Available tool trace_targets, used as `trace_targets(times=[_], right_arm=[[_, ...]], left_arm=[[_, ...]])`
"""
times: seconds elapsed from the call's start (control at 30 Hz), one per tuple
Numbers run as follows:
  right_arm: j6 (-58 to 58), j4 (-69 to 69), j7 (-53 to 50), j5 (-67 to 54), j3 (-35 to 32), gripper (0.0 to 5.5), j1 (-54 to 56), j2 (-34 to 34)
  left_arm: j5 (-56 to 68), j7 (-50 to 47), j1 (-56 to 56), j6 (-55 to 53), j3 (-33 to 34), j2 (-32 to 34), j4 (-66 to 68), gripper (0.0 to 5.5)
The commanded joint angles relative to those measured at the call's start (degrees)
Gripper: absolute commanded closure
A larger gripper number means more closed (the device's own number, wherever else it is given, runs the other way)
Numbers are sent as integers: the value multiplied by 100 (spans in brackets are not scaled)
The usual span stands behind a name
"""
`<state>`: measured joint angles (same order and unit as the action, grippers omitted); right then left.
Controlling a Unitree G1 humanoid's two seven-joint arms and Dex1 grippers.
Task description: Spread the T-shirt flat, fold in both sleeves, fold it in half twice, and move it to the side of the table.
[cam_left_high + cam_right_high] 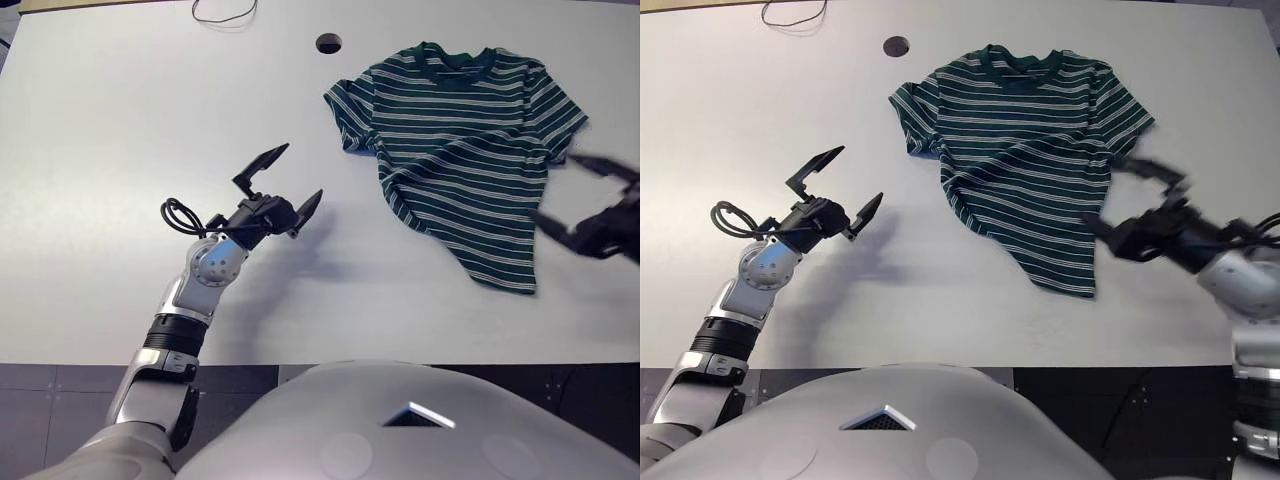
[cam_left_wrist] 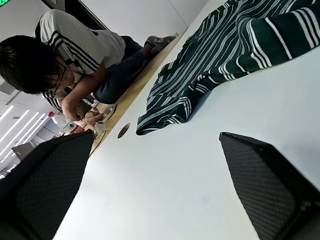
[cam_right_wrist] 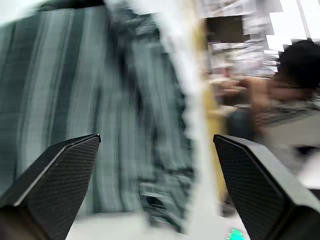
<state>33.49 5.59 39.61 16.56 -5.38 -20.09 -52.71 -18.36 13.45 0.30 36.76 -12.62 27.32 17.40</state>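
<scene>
You see the dark green, white-striped T-shirt [image 1: 460, 150] lying rumpled, hem skewed, on the white table [image 1: 100, 150], with left gripper [image 1: 302, 170] and right gripper [image 1: 1108, 195] both released.

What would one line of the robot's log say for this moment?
T-shirt: rumpled, unfolded, on table | left gripper: open, empty, clear of shirt | right gripper: open, at shirt's right edge

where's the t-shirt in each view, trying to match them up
Left eye: T-shirt lies right of centre, toward the far edge of the table.
Right eye: T-shirt lies near the centre, toward the far edge.
Left wrist: T-shirt lies across bare table, beyond the left gripper.
Right wrist: T-shirt, blurred, lies close beyond the right gripper.
Landmark: the round hole beside one sleeve, in both eye views and the left wrist view.
</scene>
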Motion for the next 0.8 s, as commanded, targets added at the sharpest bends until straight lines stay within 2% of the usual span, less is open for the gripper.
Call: trace_targets(times=[0.03,0.13,0.33,0.6,0.73,0.8], right_arm=[[70,-394,67,980,1065,131,2,221],[3,-702,-181,1373,1344,131,259,236],[-64,-763,-362,1131,1063,131,10,-301],[-149,-1253,-861,883,-229,131,-682,-1019],[-294,-1380,-946,1093,-34,131,-311,-959],[-408,-1832,-1083,1339,255,131,362,-800]], left_arm=[[9,29,-47,-30,67,61,-9,85],[23,8,-127,-35,62,17,33,85],[-6,107,-187,-5,53,135,-51,85],[-22,263,-381,-53,112,330,-153,85],[-13,373,-375,-15,28,309,-205,85],[-12,465,-286,57,-32,346,-267,85]])
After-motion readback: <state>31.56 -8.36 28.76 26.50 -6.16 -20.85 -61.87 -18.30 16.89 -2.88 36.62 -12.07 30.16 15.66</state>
